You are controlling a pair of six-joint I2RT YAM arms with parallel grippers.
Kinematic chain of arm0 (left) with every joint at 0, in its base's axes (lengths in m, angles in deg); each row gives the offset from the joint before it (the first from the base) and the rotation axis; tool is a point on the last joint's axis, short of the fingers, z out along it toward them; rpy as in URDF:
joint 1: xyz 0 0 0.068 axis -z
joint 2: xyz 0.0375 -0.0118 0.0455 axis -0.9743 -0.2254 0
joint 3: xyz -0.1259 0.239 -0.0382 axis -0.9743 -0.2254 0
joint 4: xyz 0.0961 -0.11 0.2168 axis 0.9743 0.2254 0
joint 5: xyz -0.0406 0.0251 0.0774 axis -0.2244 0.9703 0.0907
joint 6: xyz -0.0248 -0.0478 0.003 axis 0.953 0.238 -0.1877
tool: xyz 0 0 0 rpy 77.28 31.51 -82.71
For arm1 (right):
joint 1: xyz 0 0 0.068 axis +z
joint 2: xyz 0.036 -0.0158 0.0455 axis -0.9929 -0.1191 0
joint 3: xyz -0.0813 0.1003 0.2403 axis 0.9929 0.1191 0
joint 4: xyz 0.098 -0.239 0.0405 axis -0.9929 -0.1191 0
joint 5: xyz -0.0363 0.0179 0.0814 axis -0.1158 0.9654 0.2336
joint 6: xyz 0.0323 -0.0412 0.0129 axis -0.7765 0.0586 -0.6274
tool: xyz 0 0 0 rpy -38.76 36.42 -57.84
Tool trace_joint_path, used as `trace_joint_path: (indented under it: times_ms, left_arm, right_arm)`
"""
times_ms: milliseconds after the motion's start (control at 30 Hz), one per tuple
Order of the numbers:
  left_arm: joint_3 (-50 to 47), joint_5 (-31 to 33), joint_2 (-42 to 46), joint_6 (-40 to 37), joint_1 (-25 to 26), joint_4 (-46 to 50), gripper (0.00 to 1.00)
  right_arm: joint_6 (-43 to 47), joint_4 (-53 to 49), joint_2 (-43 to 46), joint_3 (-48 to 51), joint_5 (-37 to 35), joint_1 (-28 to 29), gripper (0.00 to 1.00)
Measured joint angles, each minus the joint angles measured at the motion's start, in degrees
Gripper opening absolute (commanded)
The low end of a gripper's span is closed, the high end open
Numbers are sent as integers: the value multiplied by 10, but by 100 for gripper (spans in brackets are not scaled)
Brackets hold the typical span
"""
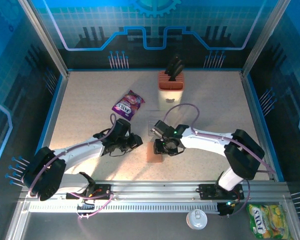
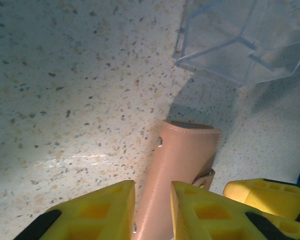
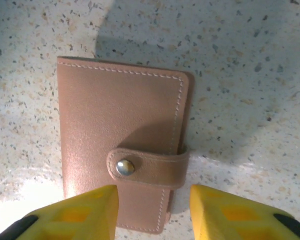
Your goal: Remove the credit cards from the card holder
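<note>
Card holder [image 1: 154, 152] lies flat, snapped shut, mid-table; left gripper [image 1: 136, 142] at its nine o'clock, fingers narrowly parted, grip unclear, probably steadying it; right gripper [image 1: 163, 148] gapes above the strap [image 3: 149, 168], likely to unsnap it.

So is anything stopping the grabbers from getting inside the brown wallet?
Yes. The card holder lies closed, its strap snapped across the front cover, so the inside is hidden. Nothing else sits between the right gripper and it.
</note>
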Motion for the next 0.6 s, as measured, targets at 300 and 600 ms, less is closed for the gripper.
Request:
trace_joint_path:
  times_ms: [300, 600]
  left_arm:
    - [-27, 0, 23, 4, -7, -1, 26]
    - [-38, 0, 38, 10, -14, -1, 26]
  right_arm:
    - [5, -37, -67, -79, -19, 23, 38]
    - [18, -86, -99, -119, -43, 35, 37]
